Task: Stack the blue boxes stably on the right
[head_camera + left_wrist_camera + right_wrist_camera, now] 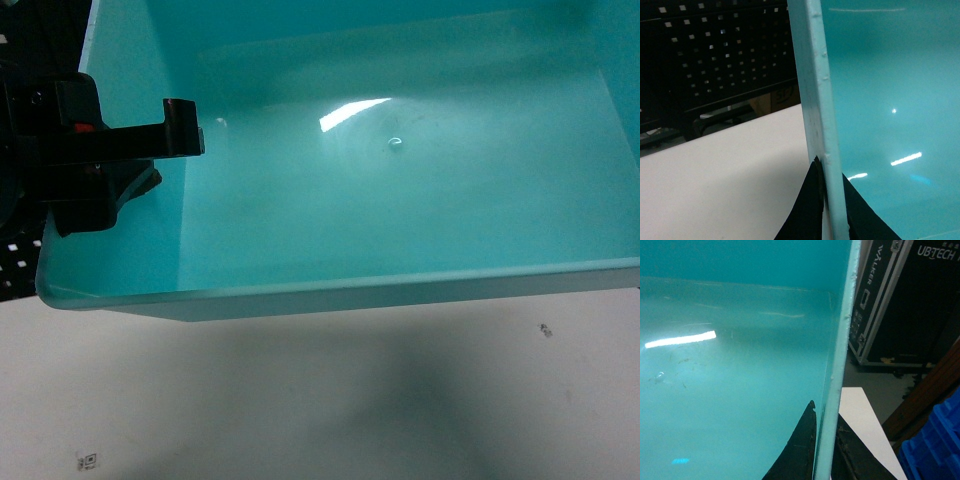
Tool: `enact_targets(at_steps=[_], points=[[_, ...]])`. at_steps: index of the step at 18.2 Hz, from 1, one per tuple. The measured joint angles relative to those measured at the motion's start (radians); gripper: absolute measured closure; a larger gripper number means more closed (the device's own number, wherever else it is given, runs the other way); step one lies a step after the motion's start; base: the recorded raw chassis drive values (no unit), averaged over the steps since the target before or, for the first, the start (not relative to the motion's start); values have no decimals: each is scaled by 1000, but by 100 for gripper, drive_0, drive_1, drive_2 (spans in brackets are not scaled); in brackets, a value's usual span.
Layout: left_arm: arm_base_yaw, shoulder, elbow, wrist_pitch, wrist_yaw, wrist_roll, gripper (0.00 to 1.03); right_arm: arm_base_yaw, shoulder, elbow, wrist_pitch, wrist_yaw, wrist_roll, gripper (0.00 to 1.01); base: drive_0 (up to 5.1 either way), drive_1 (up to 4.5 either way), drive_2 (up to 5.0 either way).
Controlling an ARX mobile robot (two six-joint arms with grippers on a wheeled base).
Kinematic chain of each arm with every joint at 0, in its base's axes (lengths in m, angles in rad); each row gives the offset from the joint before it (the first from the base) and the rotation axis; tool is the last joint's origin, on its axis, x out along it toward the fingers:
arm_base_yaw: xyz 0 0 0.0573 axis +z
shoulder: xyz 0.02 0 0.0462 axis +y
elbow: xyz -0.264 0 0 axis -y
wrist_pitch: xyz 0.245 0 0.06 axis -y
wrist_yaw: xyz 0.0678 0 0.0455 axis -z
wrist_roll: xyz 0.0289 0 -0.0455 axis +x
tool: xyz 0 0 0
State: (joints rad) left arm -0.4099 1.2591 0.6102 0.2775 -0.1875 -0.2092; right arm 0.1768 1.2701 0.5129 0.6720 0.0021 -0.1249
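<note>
From where I stand, 1 pale blue box (400, 200) fills nearly the whole head view, its open top facing the camera and its near rim running across the middle of the frame above the white table (300, 400). It appears to be held up between the 2 arms rather than sitting flat, though I cannot see its underside. The left gripper (110, 160) is at the box's left wall; in the left wrist view its 2 dark fingers (807, 210) sit one on each side of the rim, pinched onto that wall, with the table and a black perforated panel (715, 55) off to the outside. The right gripper (825, 450) does the same on the opposite wall, 1 finger inside the tub and 1 outside, closed tight against the thin edge. Beyond that wall stand a black flight case (910, 300) and, low at the corner, a dark blue crate (940, 445).
</note>
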Motion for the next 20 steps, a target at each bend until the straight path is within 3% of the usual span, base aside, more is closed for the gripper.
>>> enact_targets(at_steps=[20], points=[[0,0,0,0,0,0,101,0,0,0,0,0,0,94,-170,-170,-170]])
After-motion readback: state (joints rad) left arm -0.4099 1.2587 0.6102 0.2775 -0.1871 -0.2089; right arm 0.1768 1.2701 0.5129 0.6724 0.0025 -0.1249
